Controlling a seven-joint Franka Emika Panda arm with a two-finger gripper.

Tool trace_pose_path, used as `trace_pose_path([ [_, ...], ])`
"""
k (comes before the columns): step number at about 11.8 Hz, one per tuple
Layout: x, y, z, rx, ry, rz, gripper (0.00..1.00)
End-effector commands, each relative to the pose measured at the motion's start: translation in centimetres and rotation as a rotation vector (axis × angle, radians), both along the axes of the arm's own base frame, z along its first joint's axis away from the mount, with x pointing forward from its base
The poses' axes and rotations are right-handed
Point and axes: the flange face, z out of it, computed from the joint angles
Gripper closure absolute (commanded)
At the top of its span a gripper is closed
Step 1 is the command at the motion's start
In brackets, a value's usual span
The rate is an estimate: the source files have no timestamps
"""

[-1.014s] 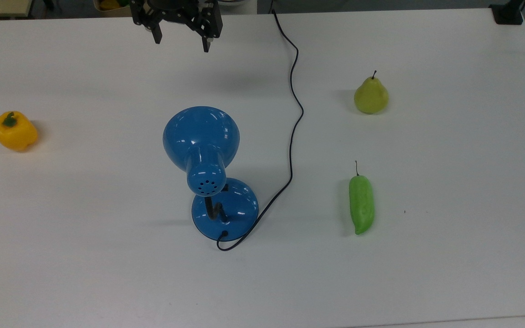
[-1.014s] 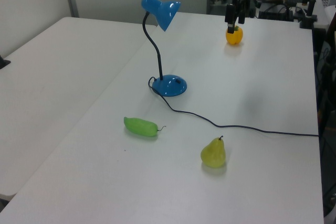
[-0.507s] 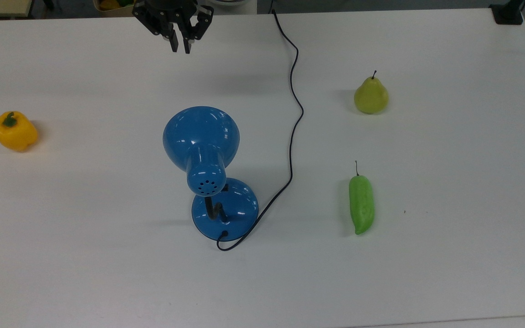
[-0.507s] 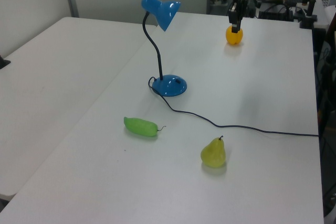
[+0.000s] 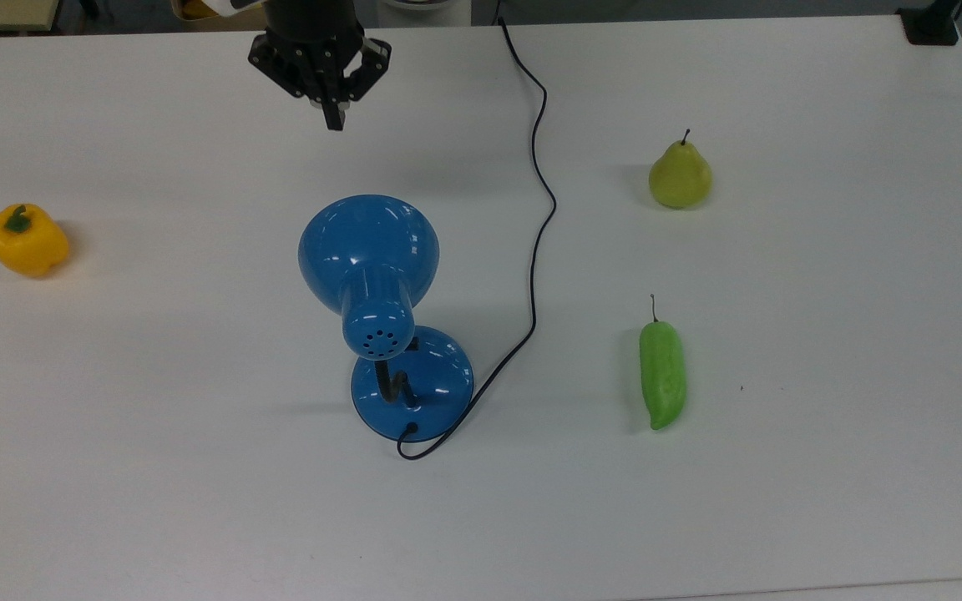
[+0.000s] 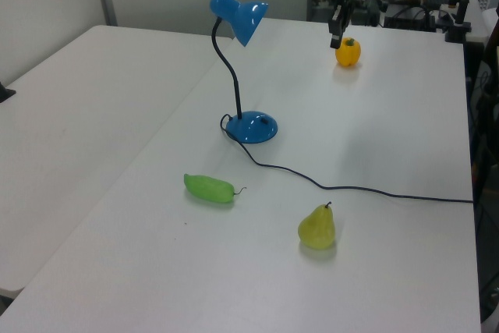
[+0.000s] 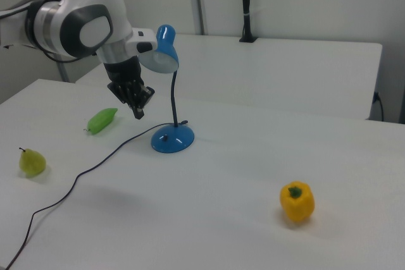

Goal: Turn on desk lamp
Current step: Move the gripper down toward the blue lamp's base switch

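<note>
The desk lamp (image 5: 368, 255) is glossy blue, with a bell-shaped shade, a vented cap, a black bendy neck and a round base (image 5: 435, 380). It stands mid-table, shade (image 6: 240, 17) tilted; the shade's inside looks unlit in the right view (image 7: 158, 61). Its thin black cord (image 5: 541, 217) runs toward the top view's upper edge. My gripper (image 5: 334, 123) hangs shut above the table, beyond the shade toward the top view's upper edge, holding nothing. It is apart from the lamp (image 7: 169, 93) in the right view too, with the gripper (image 7: 138, 114) to the lamp's left.
A yellow bell pepper (image 5: 26, 240) lies at the top view's left. A pear (image 5: 680, 175) and a green cucumber-like vegetable (image 5: 662, 374) lie at the top view's right. The cord (image 6: 359, 190) crosses the white table (image 5: 823, 292) toward its edge.
The gripper's fingers have closed from wide apart to together. The gripper has moved down the top view, closer to the lamp shade. The lamp and fruit have not moved.
</note>
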Motion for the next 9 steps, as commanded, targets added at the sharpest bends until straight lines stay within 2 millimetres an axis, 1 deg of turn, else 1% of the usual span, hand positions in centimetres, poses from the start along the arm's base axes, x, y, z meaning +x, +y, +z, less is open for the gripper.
trace_pose_path([
  [1, 1.4, 1.1, -1.9, 0.011, -0.026, 0.034, 1.0],
  [4, 3.4, 2.5, -4.5, 0.014, -0.07, 0.035, 1.0],
  [6, 4.4, 2.6, -6.1, 0.014, -0.095, 0.029, 1.0],
  [7, 5.2, 3.1, -7.0, 0.027, -0.124, 0.026, 1.0],
  [8, 5.9, 4.0, -8.3, 0.032, -0.142, 0.02, 1.0],
  [9, 6.4, 4.2, -9.1, 0.032, -0.152, 0.016, 1.0],
])
